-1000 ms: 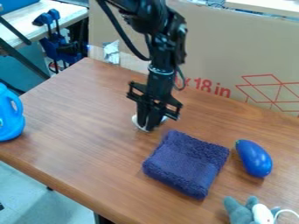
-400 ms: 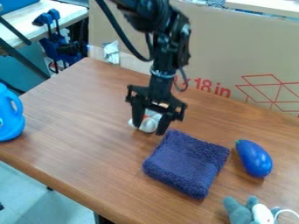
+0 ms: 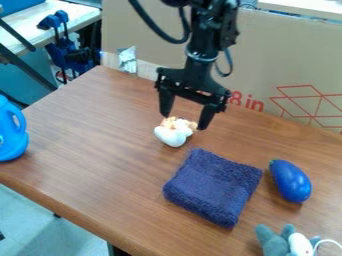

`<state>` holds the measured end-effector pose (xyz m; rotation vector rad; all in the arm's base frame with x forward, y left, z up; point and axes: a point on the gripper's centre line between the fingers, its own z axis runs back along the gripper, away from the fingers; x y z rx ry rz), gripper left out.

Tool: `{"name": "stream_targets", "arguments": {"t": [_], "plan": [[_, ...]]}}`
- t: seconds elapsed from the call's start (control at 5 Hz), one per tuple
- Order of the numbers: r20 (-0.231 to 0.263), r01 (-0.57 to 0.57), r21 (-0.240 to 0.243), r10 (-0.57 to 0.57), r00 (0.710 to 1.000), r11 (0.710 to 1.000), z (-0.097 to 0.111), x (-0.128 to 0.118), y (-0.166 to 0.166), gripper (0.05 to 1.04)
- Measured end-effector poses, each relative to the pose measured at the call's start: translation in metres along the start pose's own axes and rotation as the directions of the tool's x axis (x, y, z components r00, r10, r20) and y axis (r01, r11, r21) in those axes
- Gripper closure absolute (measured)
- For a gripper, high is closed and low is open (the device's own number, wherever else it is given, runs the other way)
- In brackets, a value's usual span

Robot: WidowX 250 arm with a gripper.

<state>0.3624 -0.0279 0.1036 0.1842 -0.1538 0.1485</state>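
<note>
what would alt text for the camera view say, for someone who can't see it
An open black gripper hangs just above a small white and orange object on a wooden table. Nearby lie a folded dark blue towel, a blue eggplant-shaped object and a grey plush toy.

Table (image 3: 93, 145): wood-grain top, smooth, slight sheen. Folded cloth (image 3: 214, 187): thick terry-like fabric, rough looped pile, matt. Toy eggplant (image 3: 290, 181): smooth, glossy, looks like plastic. Jug (image 3: 9, 131): smooth plastic look. Plush toy (image 3: 272, 244): soft, fuzzy fabric, matt. Panel behind (image 3: 267, 60): cardboard, matt, flat; silvery, crinkled, foil-like patch (image 3: 127, 60) beside it. Gripper (image 3: 186, 125): hard, dark, mostly matt. White lump (image 3: 175, 133): uneven surface, material unclear.
</note>
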Motion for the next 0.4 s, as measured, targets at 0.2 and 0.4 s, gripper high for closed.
{"name": "stream_targets", "arguments": {"t": [0.2, 0.4], "plan": [[-0.072, 0.080, 0.031, -0.077, 0.994, 0.996, 0.0212, -0.0243, -0.0187, 0.073], [-0.080, 0.097, 0.030, -0.094, 0.992, 0.995, 0.0227, -0.0280, -0.0235, 0.073]]}}
